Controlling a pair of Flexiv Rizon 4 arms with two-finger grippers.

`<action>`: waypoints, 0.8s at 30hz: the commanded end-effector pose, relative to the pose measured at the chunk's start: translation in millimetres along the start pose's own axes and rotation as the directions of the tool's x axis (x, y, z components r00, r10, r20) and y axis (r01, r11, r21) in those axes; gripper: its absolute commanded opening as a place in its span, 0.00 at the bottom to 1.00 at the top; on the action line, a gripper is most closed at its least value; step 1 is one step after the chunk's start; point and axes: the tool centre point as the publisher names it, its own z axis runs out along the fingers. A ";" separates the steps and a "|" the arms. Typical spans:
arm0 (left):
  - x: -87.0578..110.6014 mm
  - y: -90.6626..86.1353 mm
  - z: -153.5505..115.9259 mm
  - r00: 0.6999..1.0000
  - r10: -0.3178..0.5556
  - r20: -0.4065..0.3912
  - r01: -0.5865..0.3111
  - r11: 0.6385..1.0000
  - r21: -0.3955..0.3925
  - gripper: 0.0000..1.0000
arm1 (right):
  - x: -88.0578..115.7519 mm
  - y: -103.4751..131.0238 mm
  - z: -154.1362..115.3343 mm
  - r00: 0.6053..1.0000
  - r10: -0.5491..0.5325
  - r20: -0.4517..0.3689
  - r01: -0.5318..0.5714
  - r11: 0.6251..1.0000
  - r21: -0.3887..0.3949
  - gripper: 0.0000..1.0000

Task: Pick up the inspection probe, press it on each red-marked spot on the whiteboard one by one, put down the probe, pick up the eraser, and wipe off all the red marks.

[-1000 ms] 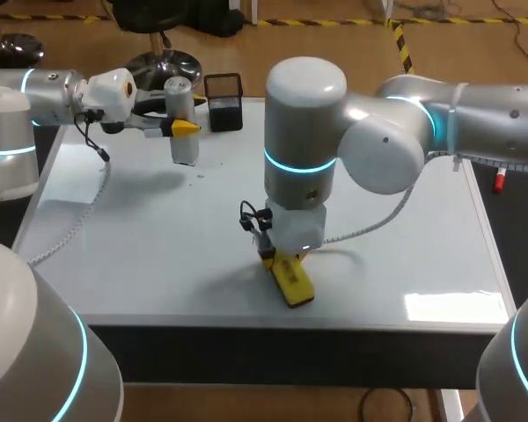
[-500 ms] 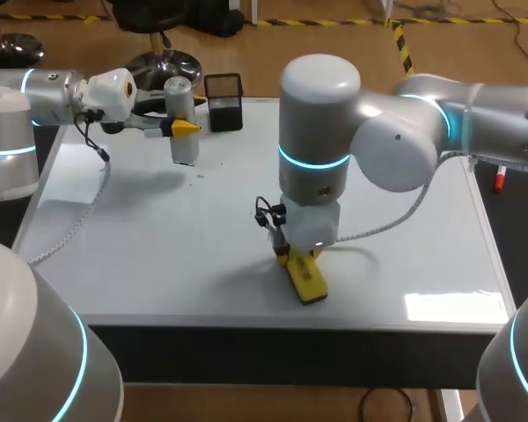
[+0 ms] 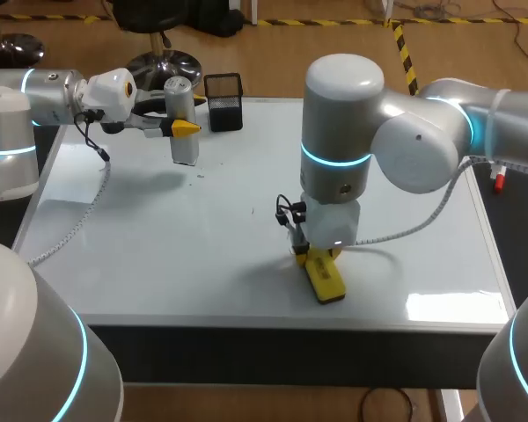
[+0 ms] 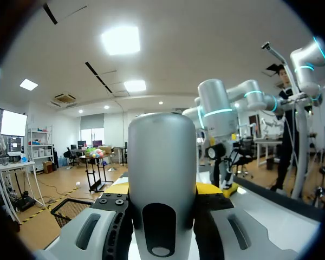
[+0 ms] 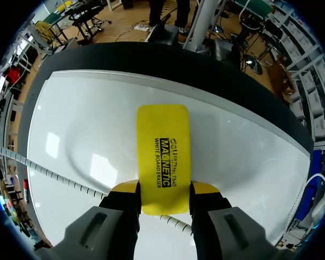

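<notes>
The grey cylindrical probe (image 3: 182, 123) hangs upright above the back left of the whiteboard (image 3: 150, 237), with my left gripper (image 3: 181, 128) shut on it. In the left wrist view the probe (image 4: 162, 157) fills the space between the yellow-tipped fingers (image 4: 212, 188). My right gripper (image 3: 314, 254) points straight down near the board's front edge, shut on the yellow eraser (image 3: 325, 278), which lies flat against the board. From the right wrist, the eraser (image 5: 163, 146) sticks out ahead of the gripper (image 5: 163, 189), clamped from both sides. I see no red marks on the board.
A black mesh pen holder (image 3: 223, 101) stands at the board's back edge, just right of the probe. A few tiny dark specks (image 3: 200, 174) lie under the probe. The right arm's cable (image 3: 396, 220) loops over the board behind the eraser.
My right arm has slid the eraser to the right along the front of the board. The left arm and the probe have stayed where they were.
</notes>
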 end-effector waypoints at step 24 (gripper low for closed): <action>0.2 -0.7 0.2 1.000 0.002 0.001 -0.002 1.000 0.000 0.00 | -25.8 -41.2 -31.9 0.997 -0.047 0.055 0.043 0.996 0.077 0.00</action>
